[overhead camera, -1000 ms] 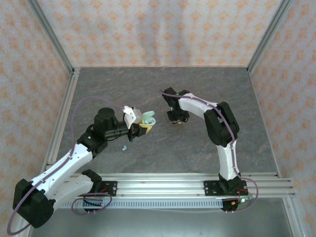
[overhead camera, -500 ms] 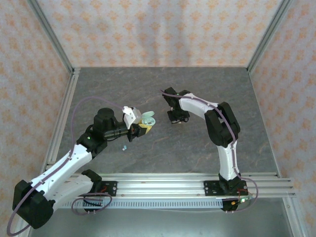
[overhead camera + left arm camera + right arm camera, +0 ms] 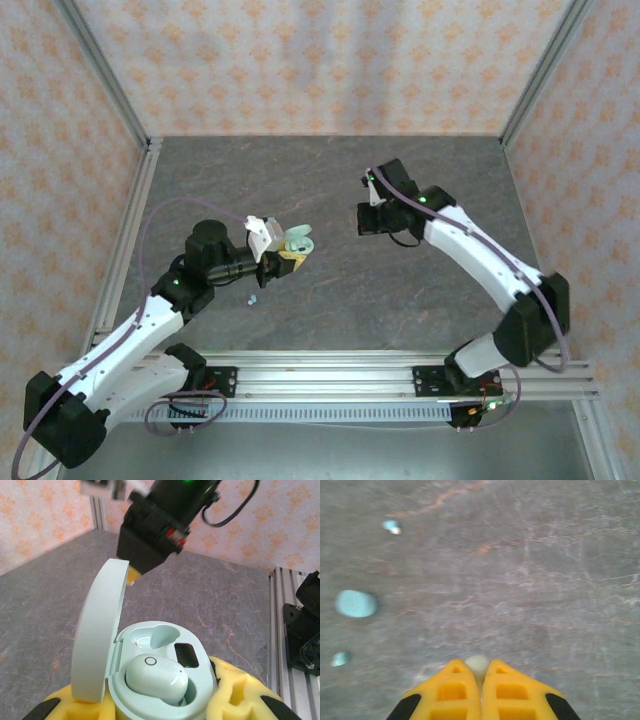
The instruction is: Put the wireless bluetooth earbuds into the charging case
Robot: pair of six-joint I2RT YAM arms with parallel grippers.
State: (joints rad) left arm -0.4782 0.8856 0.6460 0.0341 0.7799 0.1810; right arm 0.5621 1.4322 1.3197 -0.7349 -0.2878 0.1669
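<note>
Right claw [image 3: 480, 672] tight on small pale bit [image 3: 477, 664], left claw [image 3: 150, 702] tight on open case [image 3: 97, 630].

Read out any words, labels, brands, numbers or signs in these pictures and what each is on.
No readable words, brands or numbers anywhere.
Sign only: a thin ring on the pale mint rounded plastic earbud seated in the open mint oval plastic charging case.
Small dark window on that case: green glow, no digits legible.

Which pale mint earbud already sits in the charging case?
The earbud in the open charging case, beside the empty socket; a small pale bit is pinched in the right hand.
</note>
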